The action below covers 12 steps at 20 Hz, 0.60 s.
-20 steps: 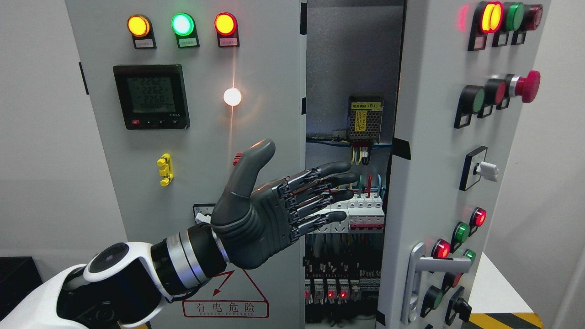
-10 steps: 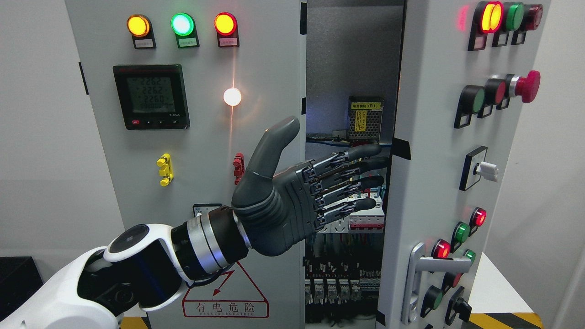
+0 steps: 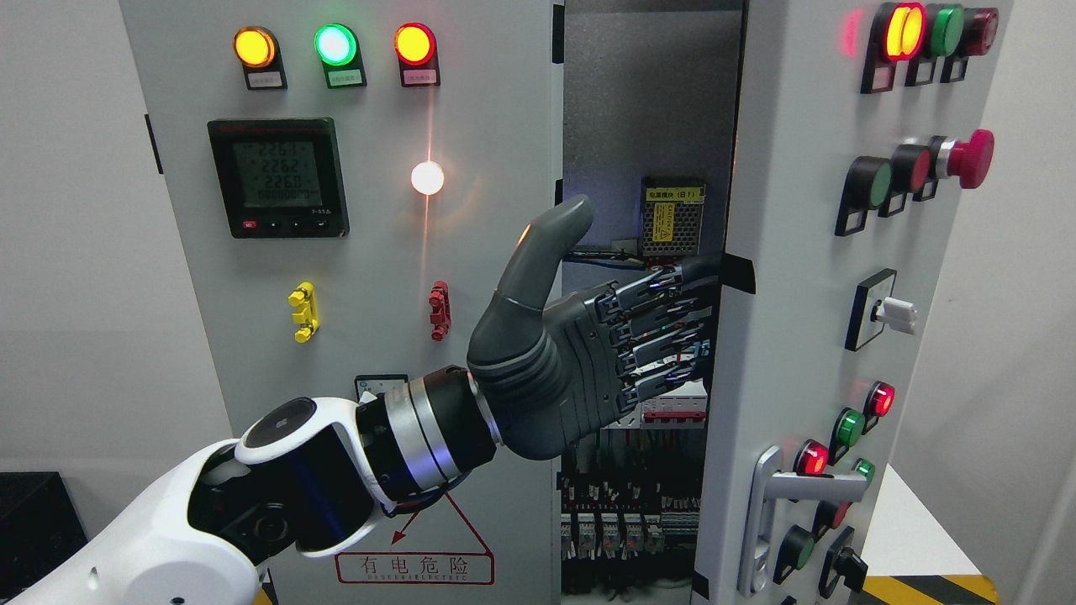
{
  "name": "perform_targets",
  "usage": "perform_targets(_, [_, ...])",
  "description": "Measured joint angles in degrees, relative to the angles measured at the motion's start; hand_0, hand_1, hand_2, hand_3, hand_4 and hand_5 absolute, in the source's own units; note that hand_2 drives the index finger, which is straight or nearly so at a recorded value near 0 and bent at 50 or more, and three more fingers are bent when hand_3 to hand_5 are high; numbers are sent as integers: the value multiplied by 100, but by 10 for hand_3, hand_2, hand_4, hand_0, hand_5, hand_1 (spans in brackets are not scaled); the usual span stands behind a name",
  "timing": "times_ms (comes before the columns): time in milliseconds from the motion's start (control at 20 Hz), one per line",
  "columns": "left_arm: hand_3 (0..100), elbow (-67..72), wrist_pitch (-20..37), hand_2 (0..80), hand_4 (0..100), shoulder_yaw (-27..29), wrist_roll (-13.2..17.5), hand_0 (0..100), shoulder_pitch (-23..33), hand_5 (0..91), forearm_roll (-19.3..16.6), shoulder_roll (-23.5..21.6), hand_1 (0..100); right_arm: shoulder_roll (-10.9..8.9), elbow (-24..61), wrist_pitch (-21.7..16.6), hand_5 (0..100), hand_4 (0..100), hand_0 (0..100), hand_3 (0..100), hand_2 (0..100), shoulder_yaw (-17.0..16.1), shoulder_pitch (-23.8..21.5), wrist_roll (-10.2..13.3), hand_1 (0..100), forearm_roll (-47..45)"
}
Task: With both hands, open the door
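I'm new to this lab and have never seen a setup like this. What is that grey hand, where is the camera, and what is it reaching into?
The camera sits on a humanoid robot's head, looking forward. The grey hand is the robot's left hand, on an arm entering from the lower left. It faces an electrical cabinet with lamps and a meter. The right-hand door stands ajar, showing wiring inside. The hand's fingers are straight and reach behind the door's edge; it holds nothing. The right hand is out of view.

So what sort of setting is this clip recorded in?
Probably an electrical test or training room: a grey control cabinet with indicator lamps, a digital power meter and circuit breakers behind the half-open door. The left hand reaches into the gap.
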<state>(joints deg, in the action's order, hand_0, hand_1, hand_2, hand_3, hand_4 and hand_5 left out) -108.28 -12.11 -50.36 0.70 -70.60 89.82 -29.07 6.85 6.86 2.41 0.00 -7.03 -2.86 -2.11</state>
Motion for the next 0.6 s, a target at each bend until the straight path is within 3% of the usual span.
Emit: perform_targets(601, [0,69,10,0,0,-99,-2,0,-30,0,19,282,0,0,0,0,0,0,191,0,0,0,0,0,0,0])
